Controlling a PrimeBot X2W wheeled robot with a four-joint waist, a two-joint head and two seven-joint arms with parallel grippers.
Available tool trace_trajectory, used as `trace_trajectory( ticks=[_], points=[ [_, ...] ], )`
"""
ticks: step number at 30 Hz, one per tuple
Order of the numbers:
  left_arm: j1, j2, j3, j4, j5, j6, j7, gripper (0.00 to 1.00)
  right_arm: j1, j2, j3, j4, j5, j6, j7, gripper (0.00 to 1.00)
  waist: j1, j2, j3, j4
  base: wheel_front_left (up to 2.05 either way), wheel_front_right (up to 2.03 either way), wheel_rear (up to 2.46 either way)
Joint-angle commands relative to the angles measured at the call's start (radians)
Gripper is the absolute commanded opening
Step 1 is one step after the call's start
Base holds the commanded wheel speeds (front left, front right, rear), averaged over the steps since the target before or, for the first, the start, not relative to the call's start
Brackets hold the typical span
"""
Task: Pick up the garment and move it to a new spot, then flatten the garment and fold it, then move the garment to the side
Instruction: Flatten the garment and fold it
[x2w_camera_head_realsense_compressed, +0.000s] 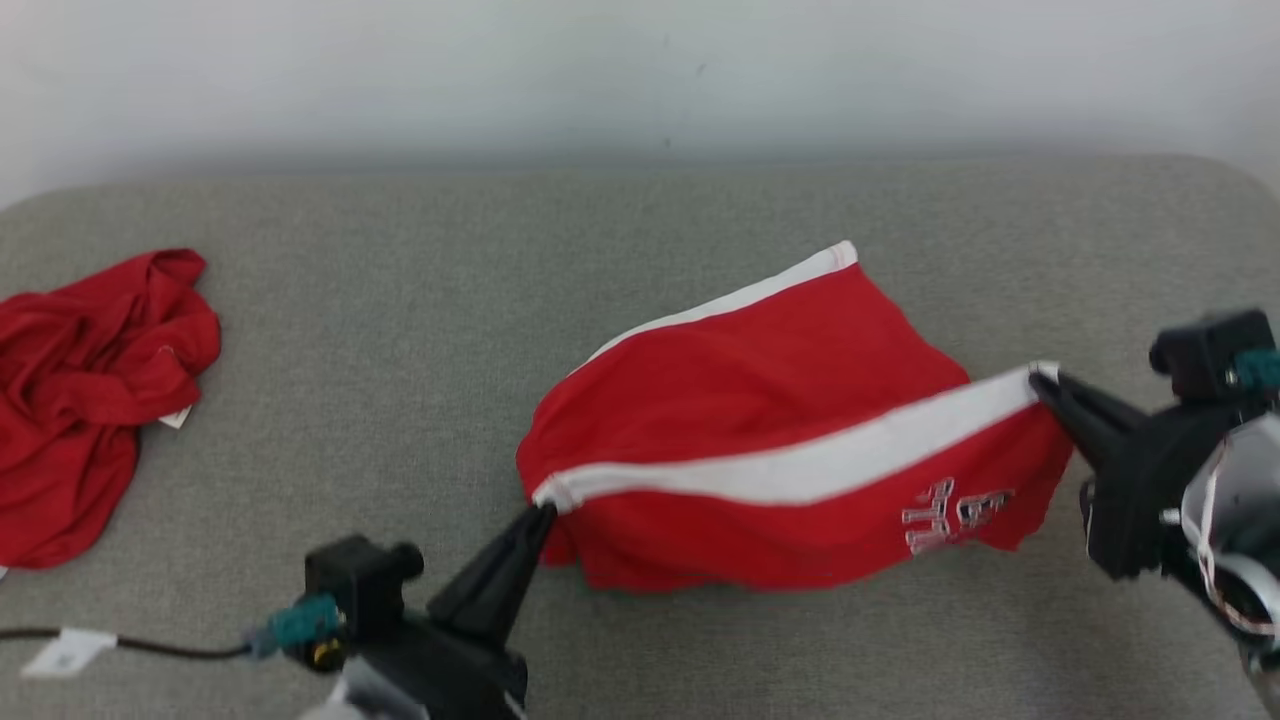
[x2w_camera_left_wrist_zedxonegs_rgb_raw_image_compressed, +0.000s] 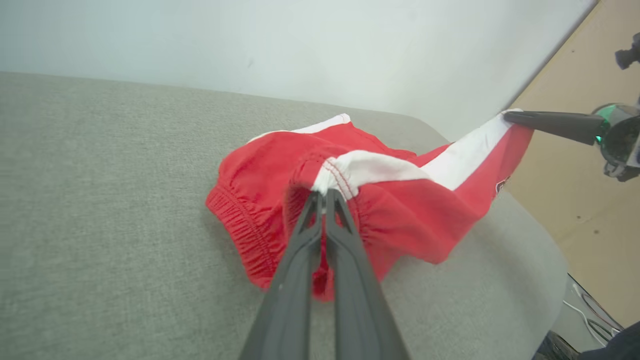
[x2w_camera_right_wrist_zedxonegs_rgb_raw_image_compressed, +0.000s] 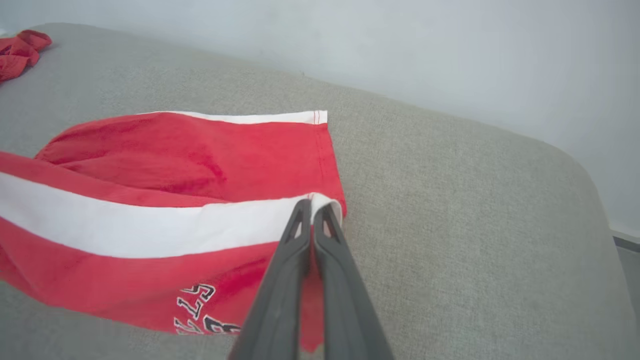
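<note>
The garment (x2w_camera_head_realsense_compressed: 760, 400) is a pair of red shorts with white side stripes and lettering, stretched across the grey cushion between both grippers. My left gripper (x2w_camera_head_realsense_compressed: 538, 516) is shut on the white stripe at the elastic waistband end (x2w_camera_left_wrist_zedxonegs_rgb_raw_image_compressed: 330, 187). My right gripper (x2w_camera_head_realsense_compressed: 1040, 380) is shut on the white stripe at the leg hem (x2w_camera_right_wrist_zedxonegs_rgb_raw_image_compressed: 315, 202). The near side of the garment (x2w_camera_left_wrist_zedxonegs_rgb_raw_image_compressed: 380, 200) is lifted, and its far side (x2w_camera_right_wrist_zedxonegs_rgb_raw_image_compressed: 200, 150) rests on the cushion. In the left wrist view the right gripper (x2w_camera_left_wrist_zedxonegs_rgb_raw_image_compressed: 507, 116) holds the far hem corner.
A crumpled red garment (x2w_camera_head_realsense_compressed: 85, 390) with a white tag lies at the cushion's left end. The grey cushion (x2w_camera_head_realsense_compressed: 400, 330) meets a pale wall behind. A cable with a tag (x2w_camera_head_realsense_compressed: 70, 650) trails at the lower left. The cushion's right edge (x2w_camera_left_wrist_zedxonegs_rgb_raw_image_compressed: 545, 260) drops to the floor.
</note>
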Motion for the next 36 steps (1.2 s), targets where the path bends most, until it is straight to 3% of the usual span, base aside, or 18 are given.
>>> trace_trajectory(
  ticks=[1, 8, 17, 28, 29, 30, 36],
  points=[
    [-0.051, -0.018, 0.012, 0.016, -0.005, 0.009, 0.015, 0.00, -0.076, -0.017, 0.035, 0.045, -0.011, 0.001, -0.026, 0.00, -0.0002, 0.0000, 0.064, 0.046, 0.00, 0.00, 0.00],
    [-0.194, -0.072, 0.021, 0.089, 0.005, 0.023, 0.060, 0.00, -0.323, -0.052, 0.145, 0.231, -0.028, 0.001, -0.118, 0.00, -0.0002, 0.0000, 0.147, 0.092, 0.00, 0.00, 0.00],
    [-0.345, -0.132, 0.004, 0.220, 0.042, 0.061, 0.118, 0.00, -0.592, -0.022, 0.286, 0.501, -0.040, 0.001, -0.224, 0.00, -0.0002, 0.0000, 0.232, 0.133, 0.00, 0.00, 0.00],
    [-0.413, -0.194, 0.021, 0.310, 0.027, 0.083, 0.101, 0.00, -0.756, 0.019, 0.377, 0.759, -0.071, 0.001, -0.336, 0.00, -0.0002, 0.0000, 0.266, 0.159, 0.00, 0.00, 0.00],
    [-0.414, -0.198, 0.019, 0.317, 0.027, 0.080, 0.097, 0.42, -0.761, 0.029, 0.377, 0.779, -0.068, 0.001, -0.346, 0.83, -0.0002, 0.0000, 0.266, 0.159, 0.00, 0.00, 0.00],
    [-0.416, -0.201, 0.020, 0.322, 0.029, 0.078, 0.085, 1.00, -0.766, 0.040, 0.371, 0.799, -0.061, 0.001, -0.358, 1.00, -0.0002, 0.0000, 0.263, 0.159, 0.00, 0.00, 0.00],
    [-0.367, -0.180, 0.039, 0.333, 0.043, 0.086, 0.009, 1.00, -0.765, 0.077, 0.365, 0.890, -0.001, 0.001, -0.312, 1.00, -0.0002, 0.0000, 0.197, 0.150, 0.00, 0.00, 0.00]
  ],
)
